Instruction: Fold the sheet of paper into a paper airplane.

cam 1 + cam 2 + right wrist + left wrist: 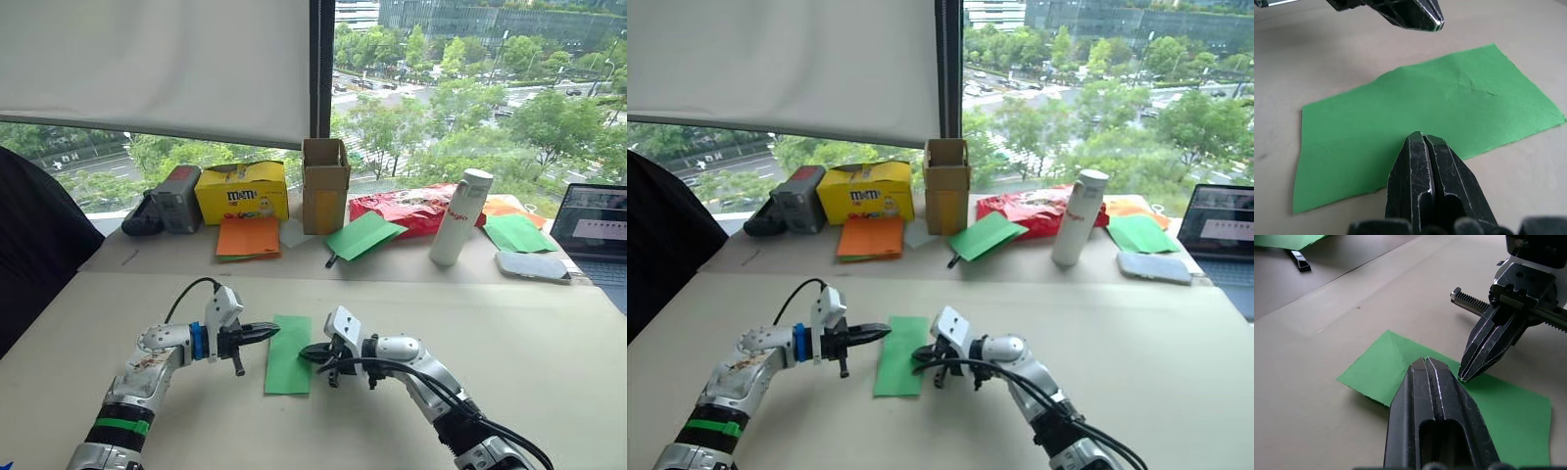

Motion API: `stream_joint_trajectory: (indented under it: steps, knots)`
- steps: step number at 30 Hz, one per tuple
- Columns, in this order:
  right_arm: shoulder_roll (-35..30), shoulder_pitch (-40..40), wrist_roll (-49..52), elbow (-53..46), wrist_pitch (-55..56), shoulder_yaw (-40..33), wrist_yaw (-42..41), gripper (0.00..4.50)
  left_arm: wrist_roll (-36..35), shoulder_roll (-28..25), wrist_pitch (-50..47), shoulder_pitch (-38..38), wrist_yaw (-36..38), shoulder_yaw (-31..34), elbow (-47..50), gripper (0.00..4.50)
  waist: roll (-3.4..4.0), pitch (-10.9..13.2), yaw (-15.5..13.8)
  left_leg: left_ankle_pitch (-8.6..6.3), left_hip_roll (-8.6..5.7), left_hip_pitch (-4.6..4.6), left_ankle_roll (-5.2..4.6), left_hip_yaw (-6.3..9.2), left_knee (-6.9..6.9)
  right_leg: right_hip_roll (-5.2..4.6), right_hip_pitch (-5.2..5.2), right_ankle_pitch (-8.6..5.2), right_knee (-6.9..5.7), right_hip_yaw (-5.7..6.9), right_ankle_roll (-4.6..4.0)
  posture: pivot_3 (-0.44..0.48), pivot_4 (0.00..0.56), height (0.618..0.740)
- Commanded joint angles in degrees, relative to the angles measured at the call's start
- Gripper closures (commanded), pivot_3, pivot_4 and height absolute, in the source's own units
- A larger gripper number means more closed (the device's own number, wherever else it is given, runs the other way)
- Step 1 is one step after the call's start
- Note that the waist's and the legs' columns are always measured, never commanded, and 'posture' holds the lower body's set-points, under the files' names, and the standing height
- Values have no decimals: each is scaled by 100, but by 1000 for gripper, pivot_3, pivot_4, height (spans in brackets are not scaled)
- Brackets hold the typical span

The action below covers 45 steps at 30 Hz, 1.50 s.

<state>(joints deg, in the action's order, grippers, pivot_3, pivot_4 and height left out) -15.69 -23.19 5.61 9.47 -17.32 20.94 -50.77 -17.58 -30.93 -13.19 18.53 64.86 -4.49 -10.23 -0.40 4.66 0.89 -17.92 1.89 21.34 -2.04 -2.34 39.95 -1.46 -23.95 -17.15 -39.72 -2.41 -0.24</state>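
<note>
Because the sheet of paper (pixel 289 353) lies as a narrow strip between my two grippers, its long axis running away from me toward the window, everything I do next depends on coming at it from the sides. The left gripper (pixel 272 334) points in from the left edge and the right gripper (pixel 307 353) from the right edge, so each arm is about equally near. From the head camera I judge the left tip sits over the farther half of the strip and the right tip nearer the middle.

Both tools have their fingers pressed together with nothing between them. In the left wrist view, my left fingertips (pixel 1425 363) hang over the green surface, and the other gripper's tip comes down to the paper just beside them. I cannot tell whether either tip actually presses on the sheet. The right wrist view shows faint crease lines and a slight ridge running along the paper, which lies mostly flat on the beige table (pixel 549 343).

Farther off, well apart from the work, I see orange paper sheets (pixel 248 237), a yellow candy box (pixel 241 191), a cardboard box (pixel 325 184), another green sheet (pixel 364 236) and a white bottle (pixel 460 216).
</note>
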Motion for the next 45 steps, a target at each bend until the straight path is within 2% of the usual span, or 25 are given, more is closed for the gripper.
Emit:
stream_joint_trajectory:
  steps: [1,7,16,20,27,37,41,45]
  knots:
    - [-153,67,-4,-73,-137,-140,48,4482,472,42,275,80,33,-497,-37,4500,1,0,0,0,0,-1,0,-1,-1,3,2,0,0,-1,0,0,150,656]
    - [-149,35,68,-107,-41,-273,98,4482,1100,-82,483,95,-129,-926,-461,4500,-3,0,-9,0,4,-6,0,0,0,16,-1,0,-2,-2,0,0,150,656]
    - [82,-445,107,230,719,-421,111,4482,1079,-36,398,45,-184,-906,-339,4500,-1,-1,-3,1,4,-7,-1,-2,1,16,-5,0,-5,-4,1,0,150,656]
    - [88,-652,-254,860,1029,-179,57,4482,1034,-24,289,30,-238,-873,-238,4500,-1,-2,-7,1,4,-14,-1,-2,0,16,-3,0,-6,-3,0,0,150,656]
    - [416,-1150,-430,2182,1634,-190,89,4482,948,-82,101,25,-274,-760,-84,4500,0,-2,17,1,6,-14,-1,-8,0,14,-5,0,-14,-6,0,0,150,656]
    - [598,-1958,-626,3954,2427,-501,609,4482,815,-187,-204,-234,-318,-643,316,4500,1,-6,33,1,7,-22,-1,-9,1,13,-8,0,-36,-5,0,0,150,656]
    - [549,-2102,-425,4286,2725,-779,312,4482,847,-242,-202,-190,-340,-622,299,4500,1,-6,17,1,7,-19,-1,-9,2,12,-10,0,-40,-4,-1,0,150,656]
    - [586,-2137,19,3971,2920,-1166,-156,4482,799,-236,-244,-131,-357,-567,290,4500,3,-5,8,1,6,-11,-1,-9,2,8,-13,1,-41,-3,-1,0,150,656]
